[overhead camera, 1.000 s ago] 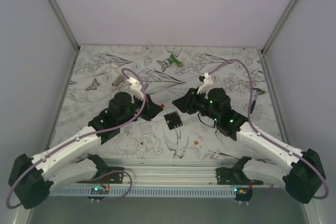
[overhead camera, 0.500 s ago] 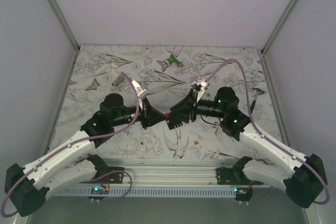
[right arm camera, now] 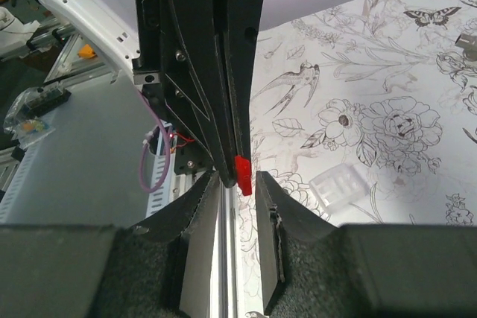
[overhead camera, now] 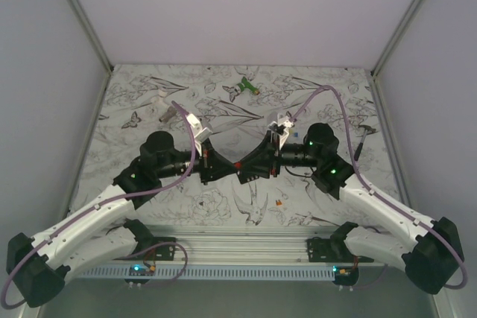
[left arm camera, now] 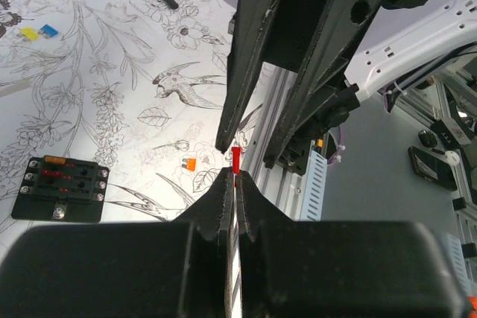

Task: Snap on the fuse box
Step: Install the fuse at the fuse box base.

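Note:
The fuse box (left arm camera: 59,188), a flat black block with small coloured fuses in its slots, lies on the flower-print table below and left of my left gripper. My left gripper (left arm camera: 234,176) is shut on a small red fuse (left arm camera: 235,160) that sticks out past its tips. The two arms meet tip to tip in mid-air over the table's middle (overhead camera: 237,163). My right gripper (right arm camera: 238,176) is open, its fingers (left arm camera: 240,57) standing on either side of the red fuse (right arm camera: 243,174) and the left fingertips, with a gap on one side. In the top view the fuse box is partly hidden under the grippers.
A clear plastic cover (right arm camera: 339,186) lies on the table. An orange fuse (left arm camera: 188,163) is near the front rail; yellow (left arm camera: 30,33) and blue (left arm camera: 48,30) fuses lie further off. The green-and-white tool (overhead camera: 244,87) is at the back, a grey piece (overhead camera: 168,115) back left.
Both wrists swung in from apart to face each other over the table's middle. The right jaws have narrowed around the red fuse held by the left gripper.

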